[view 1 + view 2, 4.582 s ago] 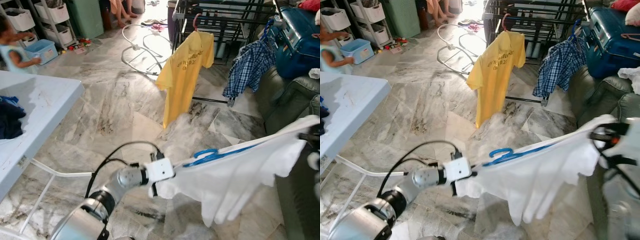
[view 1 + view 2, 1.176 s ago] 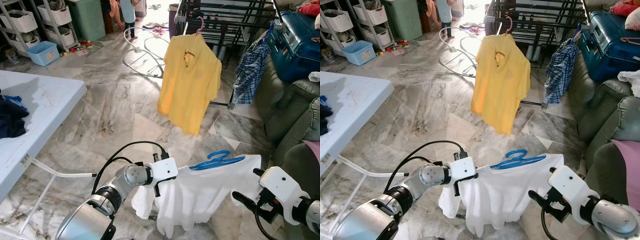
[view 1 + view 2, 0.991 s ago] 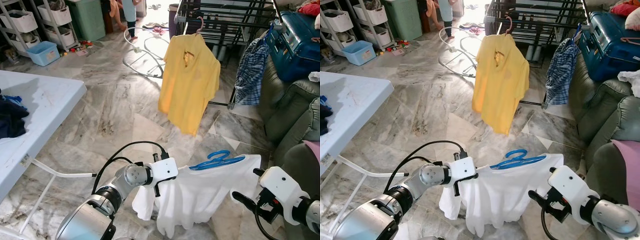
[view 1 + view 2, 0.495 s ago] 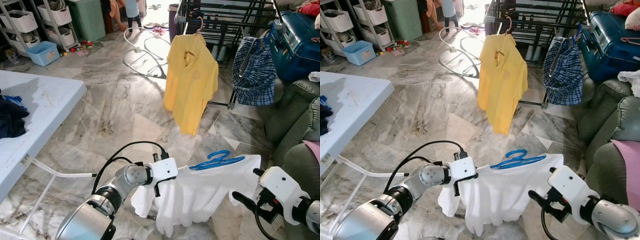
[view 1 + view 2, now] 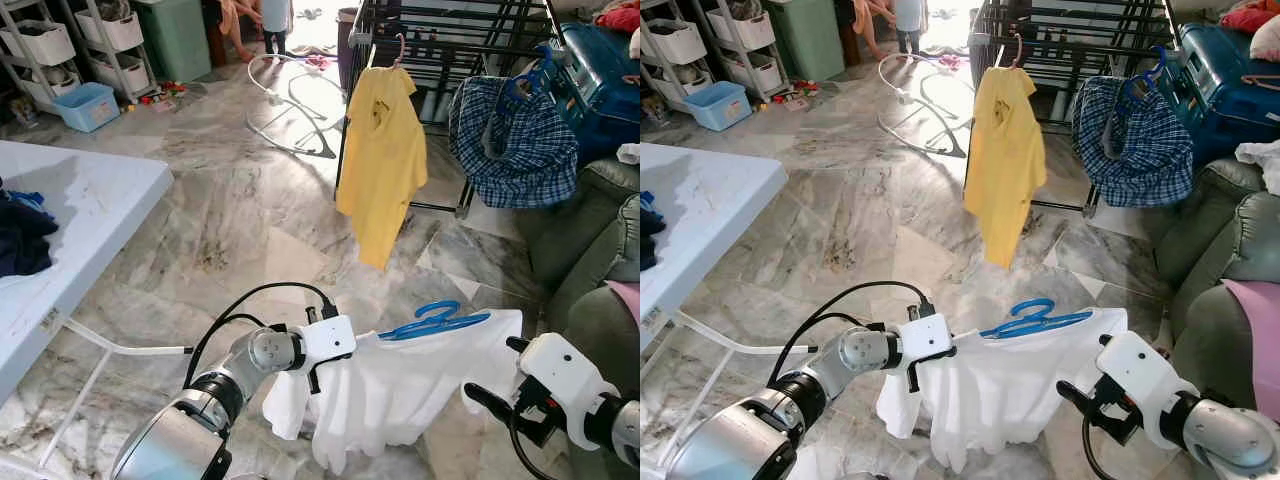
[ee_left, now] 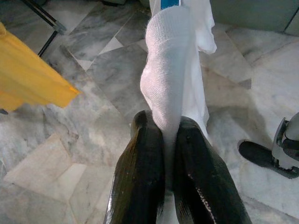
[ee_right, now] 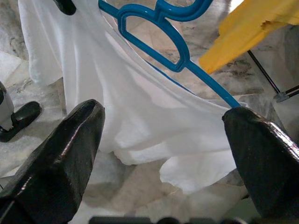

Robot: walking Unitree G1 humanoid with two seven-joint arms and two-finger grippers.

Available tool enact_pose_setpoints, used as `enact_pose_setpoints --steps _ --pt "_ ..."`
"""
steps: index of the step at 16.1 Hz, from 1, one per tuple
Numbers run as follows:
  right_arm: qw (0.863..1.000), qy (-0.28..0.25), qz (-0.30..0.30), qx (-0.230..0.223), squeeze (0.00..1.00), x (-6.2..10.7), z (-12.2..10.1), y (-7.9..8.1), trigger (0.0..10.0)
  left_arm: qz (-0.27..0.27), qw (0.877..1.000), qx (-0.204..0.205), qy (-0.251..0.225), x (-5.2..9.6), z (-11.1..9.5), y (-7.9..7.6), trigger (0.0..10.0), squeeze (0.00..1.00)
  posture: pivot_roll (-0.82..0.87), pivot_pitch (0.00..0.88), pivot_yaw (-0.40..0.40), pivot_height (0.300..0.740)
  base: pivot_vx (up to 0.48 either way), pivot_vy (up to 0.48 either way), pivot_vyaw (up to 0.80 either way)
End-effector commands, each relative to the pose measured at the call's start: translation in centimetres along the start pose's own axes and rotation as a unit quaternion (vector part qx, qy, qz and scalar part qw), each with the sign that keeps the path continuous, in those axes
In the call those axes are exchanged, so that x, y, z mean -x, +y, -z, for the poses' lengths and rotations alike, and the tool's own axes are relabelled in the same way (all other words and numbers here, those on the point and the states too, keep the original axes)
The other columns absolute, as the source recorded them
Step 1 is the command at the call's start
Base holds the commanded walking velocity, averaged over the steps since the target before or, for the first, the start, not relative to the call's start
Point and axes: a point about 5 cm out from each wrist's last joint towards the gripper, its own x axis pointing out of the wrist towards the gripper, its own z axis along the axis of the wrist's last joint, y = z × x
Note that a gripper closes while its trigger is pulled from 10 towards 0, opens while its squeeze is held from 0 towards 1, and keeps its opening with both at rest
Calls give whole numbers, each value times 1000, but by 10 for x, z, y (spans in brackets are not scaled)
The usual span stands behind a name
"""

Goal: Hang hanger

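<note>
the left gripper [image 6: 164, 154] pinches one shoulder of a white t-shirt [image 5: 400, 385] between its closed black fingers [image 6: 140, 182], holding the garment low above the marble floor [image 5: 220, 210]. the shirt is draped over a blue hanger [image 5: 432, 321], whose hook rises above the neckline and points away from the robot. at the shirt's other end the right gripper [image 7: 163, 154] hovers with fingers spread wide, one black finger [image 7: 56, 158] apart from the cloth, the other [image 7: 261, 158] near the hanger's arm; whether it touches cannot be told. to the robot's left a white folding table [image 5: 90, 215] carries dark blue clothes [image 5: 20, 235]. farther off, a yellow t-shirt [image 5: 383, 165] hangs on a pink hanger [image 5: 399, 46] from a black drying rack [image 5: 450, 40], with a blue checked shirt [image 5: 515, 140] beside it. a green sofa [image 5: 590, 240] stands on the right. a person's legs [image 5: 277, 20] show at the far end.
</note>
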Motion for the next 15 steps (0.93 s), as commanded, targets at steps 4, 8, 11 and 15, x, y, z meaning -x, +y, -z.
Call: enact_pose_setpoints --steps 4,8,11,15 --pt "1000 6 5 15 1000 5 3 -4 10000 2 999 -28 -19 2 -9 8 0 0 -38 46 -12 740 0 0 0" --pt "985 -41 168 -27 1000 -53 25 2 10000 41 991 -126 -35 16 -14 21 0 0 -33 28 -23 740 0 0 0" --pt "986 -60 157 3 1000 -62 22 3 10000 27 990 -133 -36 18 -14 25 0 0 -26 30 -22 740 0 0 0" --pt "994 -31 98 44 1000 -44 34 -4 10000 26 987 -153 -29 23 -16 33 0 0 -30 38 -21 740 0 0 0"
